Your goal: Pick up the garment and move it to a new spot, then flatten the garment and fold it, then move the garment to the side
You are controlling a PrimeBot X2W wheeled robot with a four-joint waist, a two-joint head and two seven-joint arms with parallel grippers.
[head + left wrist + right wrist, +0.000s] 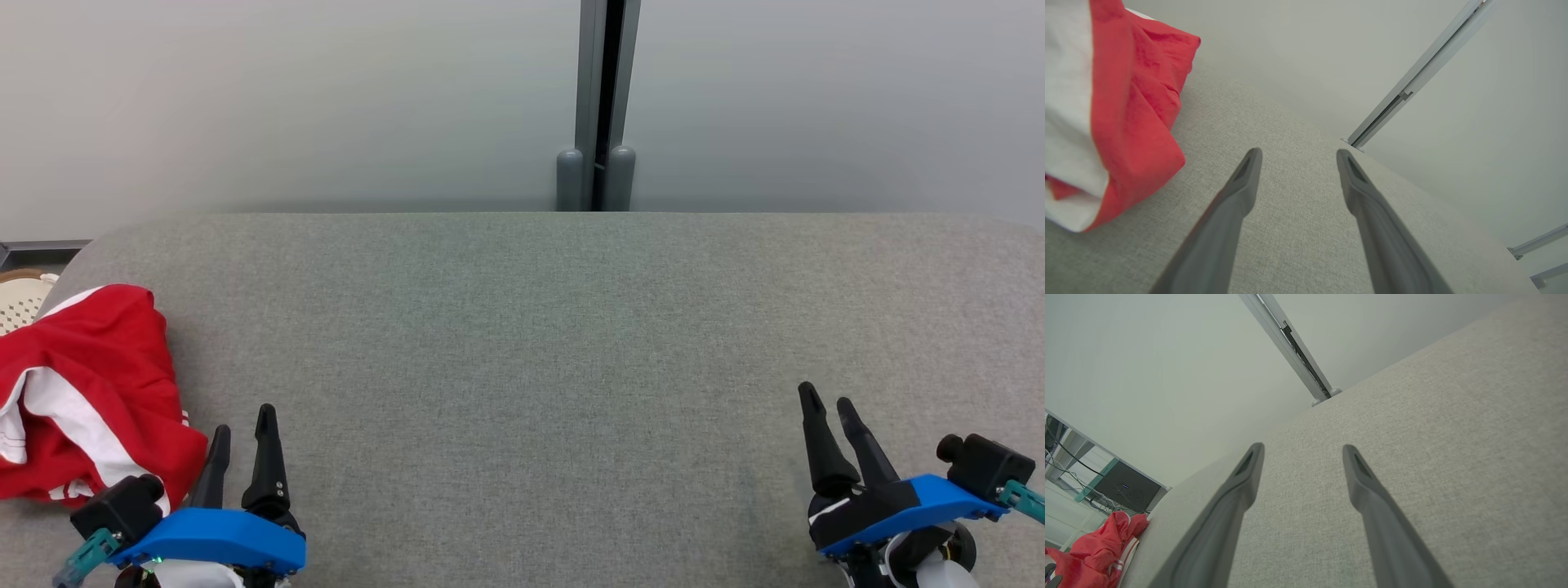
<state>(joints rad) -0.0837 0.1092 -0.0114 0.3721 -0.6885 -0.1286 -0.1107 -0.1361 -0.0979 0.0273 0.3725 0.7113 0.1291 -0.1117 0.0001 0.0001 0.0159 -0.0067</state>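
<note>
Garment (90, 384): red and white, crumpled in a heap at the 9 o'clock edge of the grey table (522, 327), held by nothing.
Left gripper (243, 419): at 7 o'clock, just beside the heap, jaws wide apart and empty.
Right gripper (824, 395): at 5 o'clock, well apart from it, jaws spread and empty.
Progress: apparently nothing done yet; pick-up, flattening, folding and setting aside all remain.
</note>
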